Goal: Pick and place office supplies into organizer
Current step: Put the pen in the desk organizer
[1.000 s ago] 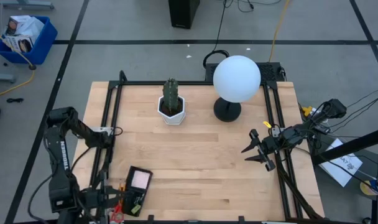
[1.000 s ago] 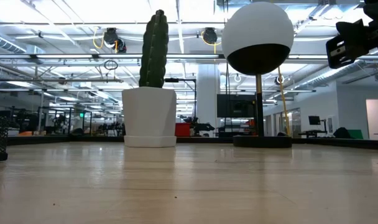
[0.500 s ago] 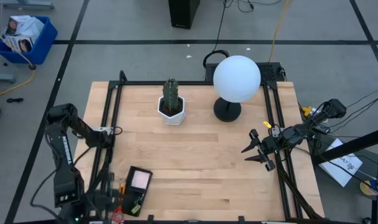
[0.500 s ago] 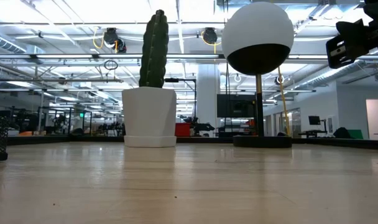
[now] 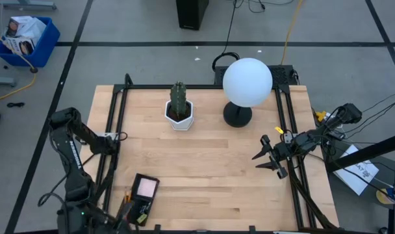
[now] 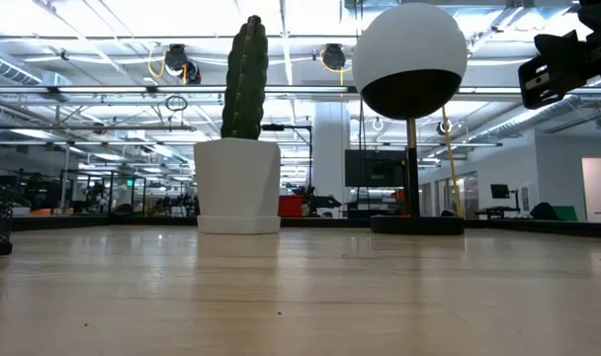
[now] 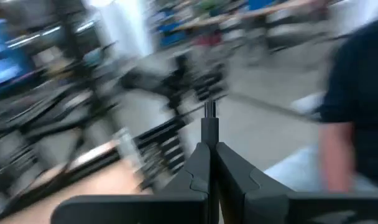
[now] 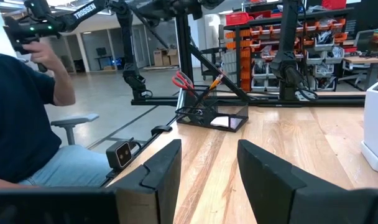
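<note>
The black organizer (image 5: pixel 140 198) lies at the table's near left corner, with a pink sticky-note pad (image 5: pixel 146 187) in its tray. In the right wrist view, red-handled scissors (image 8: pixel 183 79) and an orange pencil (image 8: pixel 215 81) stand upright in the organizer's mesh cup (image 8: pixel 195 113). My left gripper (image 5: pixel 124 212) hovers level beside the organizer at the near edge. Its fingers (image 7: pixel 209 163) are shut and show nothing between them. My right gripper (image 5: pixel 262 161) waits open above the table's right side, well clear of all these things.
A cactus in a white pot (image 5: pixel 179 107) and a white globe lamp (image 5: pixel 247 82) stand at the far middle. Bare wood lies between them and the organizer. A seated person (image 8: pixel 21 124) is beyond the table's left near corner.
My left arm has swung a little toward the table's right, and its gripper has risen and rolled beside the organizer, staying shut. It now covers the scissors' red handles in the high view. The organizer has not moved.
</note>
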Robot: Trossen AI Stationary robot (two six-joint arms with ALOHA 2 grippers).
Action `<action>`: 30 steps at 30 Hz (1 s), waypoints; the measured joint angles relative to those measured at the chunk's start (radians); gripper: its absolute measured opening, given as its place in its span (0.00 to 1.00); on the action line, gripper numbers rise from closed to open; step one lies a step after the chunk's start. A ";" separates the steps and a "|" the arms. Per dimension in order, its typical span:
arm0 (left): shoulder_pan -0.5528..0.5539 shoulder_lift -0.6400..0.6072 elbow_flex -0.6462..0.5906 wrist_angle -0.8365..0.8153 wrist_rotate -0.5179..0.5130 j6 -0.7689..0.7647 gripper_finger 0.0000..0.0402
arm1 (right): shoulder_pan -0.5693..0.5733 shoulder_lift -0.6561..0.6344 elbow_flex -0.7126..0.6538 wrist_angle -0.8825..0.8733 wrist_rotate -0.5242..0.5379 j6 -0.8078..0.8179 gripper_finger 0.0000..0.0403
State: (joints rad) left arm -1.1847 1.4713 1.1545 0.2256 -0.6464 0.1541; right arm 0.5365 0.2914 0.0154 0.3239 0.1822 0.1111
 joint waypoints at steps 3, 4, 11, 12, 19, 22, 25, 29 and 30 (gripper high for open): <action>0.027 0.000 0.001 0.053 0.152 0.048 0.02 | 0.000 0.000 0.000 0.000 0.000 0.000 0.38; 0.037 -0.004 0.001 0.043 0.153 0.052 0.02 | 0.000 0.000 0.000 0.000 0.000 0.000 0.38; 0.070 -0.020 0.000 -0.095 0.203 0.019 0.02 | 0.000 0.000 0.000 0.000 0.000 0.000 0.38; 0.068 -0.026 -0.005 -0.092 0.214 0.021 0.02 | 0.000 0.000 0.000 0.000 0.000 0.000 0.38; 0.114 -0.104 -0.235 0.251 0.350 0.050 0.02 | 0.000 0.000 0.000 0.000 0.000 0.000 0.38; 0.132 -0.146 -0.347 0.330 0.329 0.000 0.02 | 0.000 0.000 0.000 0.000 0.000 0.000 0.38; 0.121 -0.216 -0.413 0.296 0.268 -0.059 0.02 | 0.000 0.000 0.000 0.001 0.000 0.000 0.38; 0.095 -0.324 -0.453 0.151 0.271 -0.138 0.02 | 0.000 0.000 0.000 0.001 0.000 0.000 0.38; 0.085 -0.353 -0.458 0.125 0.273 -0.149 0.02 | 0.000 0.000 0.000 0.001 0.000 0.000 0.38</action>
State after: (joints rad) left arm -1.0996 1.1178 0.6965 0.3503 -0.3734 0.0047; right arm 0.5365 0.2913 0.0151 0.3244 0.1822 0.1108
